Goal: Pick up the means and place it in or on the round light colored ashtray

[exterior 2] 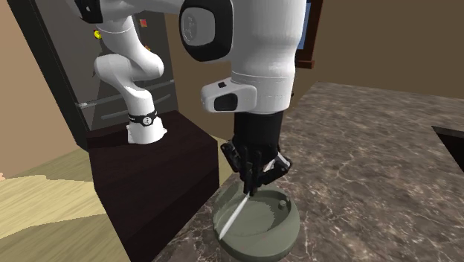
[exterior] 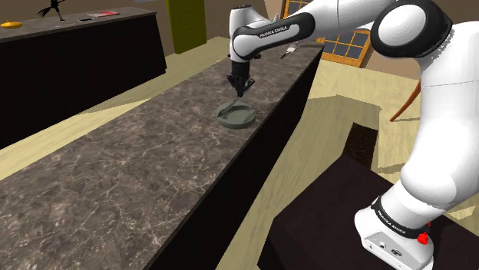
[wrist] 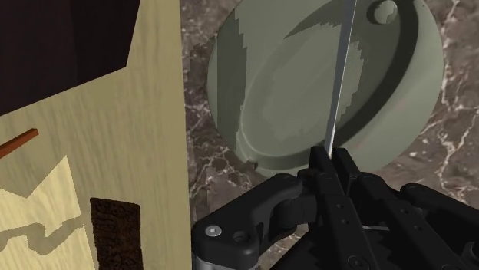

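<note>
Now pinches thin blade point(exterior 2: 236, 214) in gripper point(exterior 2: 250, 190) over ashtray point(exterior 2: 291, 223); slanted toward 7 o'clock, risks sliding over rim on release.

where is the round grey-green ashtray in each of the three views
Shoulder view: ashtray mid-picture on the marbled counter, under the gripper.
Second exterior view: ashtray bottom centre, at the counter's edge.
Wrist view: ashtray just beyond the gripper.
Shared landmark: the gripper holding a thin pale strip above it.

Blade point(wrist: 341, 77) over ashtray point(wrist: 230, 92) on counter point(exterior: 138, 169)
</note>
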